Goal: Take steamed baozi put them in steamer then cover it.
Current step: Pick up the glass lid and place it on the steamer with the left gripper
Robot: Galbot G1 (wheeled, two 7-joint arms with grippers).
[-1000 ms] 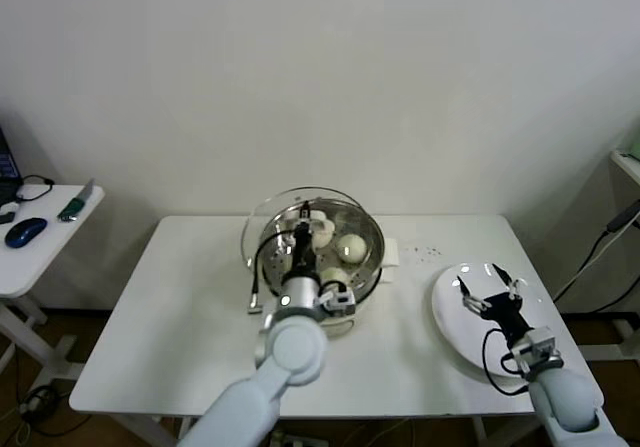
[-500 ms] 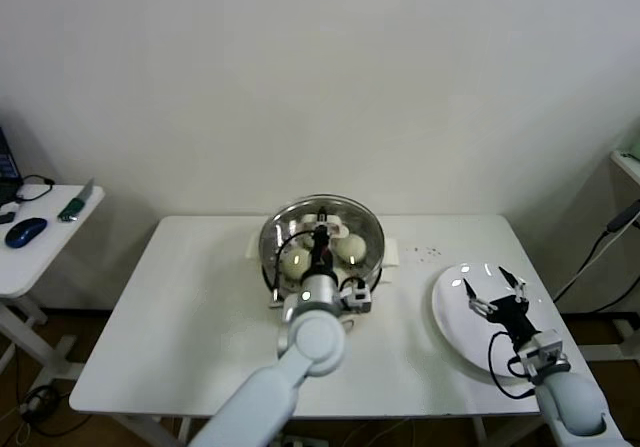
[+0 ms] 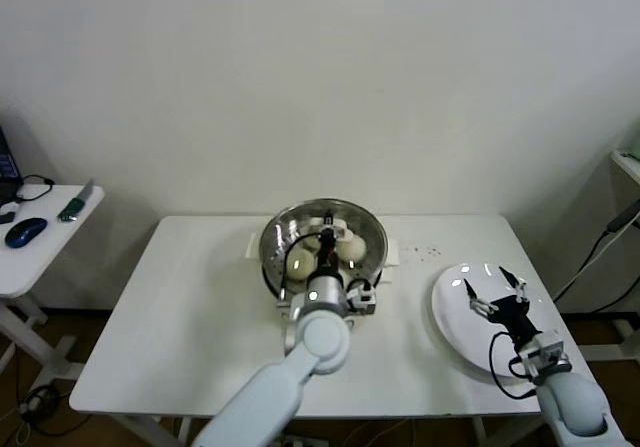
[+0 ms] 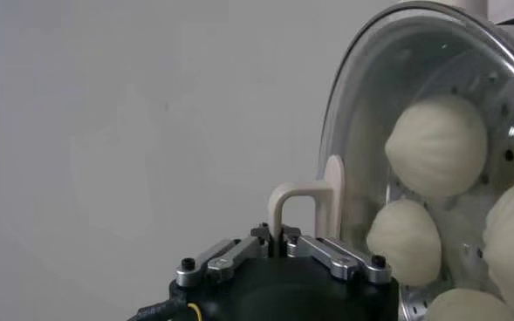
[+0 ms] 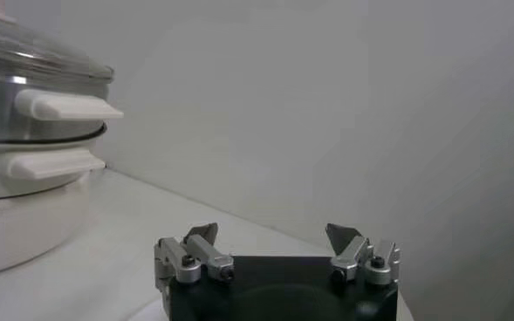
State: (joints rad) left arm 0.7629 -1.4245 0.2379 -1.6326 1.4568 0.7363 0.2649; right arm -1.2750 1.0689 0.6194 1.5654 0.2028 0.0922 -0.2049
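The steel steamer [image 3: 272,255] stands mid-table on its white pot base [image 5: 12,228]. Several cream baozi [image 3: 299,261] lie inside it, seen through glass in the left wrist view [image 4: 437,144]. The clear glass lid [image 3: 366,229] lies over the steamer. My left gripper [image 3: 325,230] is above the lid's centre, shut on the beige lid handle [image 4: 302,203]. From the right wrist view the lid [image 5: 30,54] rests level on the steamer's rim [image 5: 12,109]. My right gripper [image 3: 493,292] hangs open and holds nothing over the white plate [image 3: 455,325] at the right.
The plate sits near the table's right front corner. A small side table [image 3: 40,252] with a mouse and tools stands off to the left. The wall runs close behind the steamer.
The left gripper has carried the lid from a tilted position left of the steamer to the right and set it centred over the steamer. The right arm has stayed in place.
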